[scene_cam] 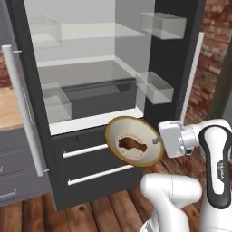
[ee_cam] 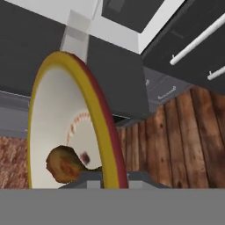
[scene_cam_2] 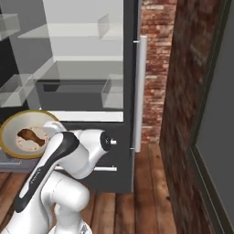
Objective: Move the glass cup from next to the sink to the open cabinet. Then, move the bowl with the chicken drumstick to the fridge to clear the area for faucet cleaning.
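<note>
While the gripper [scene_cam: 156,141] pinches the rim of the bowl [scene_cam: 134,141] with the chicken drumstick [scene_cam: 131,145], the fridge [scene_cam: 90,90] stands open at twelve o'clock. The second step is in hand; next, the tilted bowl probably needs levelling and lifting onto a shelf.

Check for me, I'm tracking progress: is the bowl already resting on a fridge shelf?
No: the bowl hangs in the gripper, outside the fridge.

We saw a glossy white arm of rounded, bulbous segments [scene_cam: 170,192], a black curved band along one link [scene_cam: 219,167], faint grey lettering on that band, and a boxy white wrist housing [scene_cam: 172,138] with dark seams.
</note>
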### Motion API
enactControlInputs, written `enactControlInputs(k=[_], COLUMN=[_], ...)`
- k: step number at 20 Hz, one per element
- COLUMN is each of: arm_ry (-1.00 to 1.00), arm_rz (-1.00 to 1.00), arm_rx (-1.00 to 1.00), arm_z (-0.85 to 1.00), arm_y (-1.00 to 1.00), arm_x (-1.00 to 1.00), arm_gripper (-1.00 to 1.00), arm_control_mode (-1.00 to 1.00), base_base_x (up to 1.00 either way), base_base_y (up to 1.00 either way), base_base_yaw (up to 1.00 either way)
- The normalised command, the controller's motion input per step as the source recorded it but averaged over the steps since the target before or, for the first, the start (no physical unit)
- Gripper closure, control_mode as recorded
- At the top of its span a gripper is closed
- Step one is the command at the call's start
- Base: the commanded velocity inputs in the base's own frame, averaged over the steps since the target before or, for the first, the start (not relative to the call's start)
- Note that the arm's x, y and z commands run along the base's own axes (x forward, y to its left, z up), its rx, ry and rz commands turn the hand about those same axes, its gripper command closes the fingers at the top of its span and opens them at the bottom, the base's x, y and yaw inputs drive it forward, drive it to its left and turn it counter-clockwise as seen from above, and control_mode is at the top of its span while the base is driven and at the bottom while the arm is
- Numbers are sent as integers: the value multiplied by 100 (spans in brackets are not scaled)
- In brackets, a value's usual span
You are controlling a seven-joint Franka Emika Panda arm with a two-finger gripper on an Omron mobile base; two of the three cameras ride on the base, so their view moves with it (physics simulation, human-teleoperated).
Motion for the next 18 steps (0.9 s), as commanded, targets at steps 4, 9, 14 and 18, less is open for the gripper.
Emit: enactControlInputs(k=[4, 9, 14, 18], arm_ry=[0, 0, 0, 0], arm_rz=[0, 0, 0, 0], arm_rx=[0, 0, 0, 0], arm_z=[0, 0, 0, 0], arm_y=[0, 0, 0, 0], arm_x=[0, 0, 0, 0], arm_gripper=[100, 100, 100, 100], arm_control_mode=[100, 100, 100, 100], base_base_x=[100, 98, 69, 6], base_base_y=[0, 7, 25, 46], base_base_yaw=[-6, -5, -8, -10])
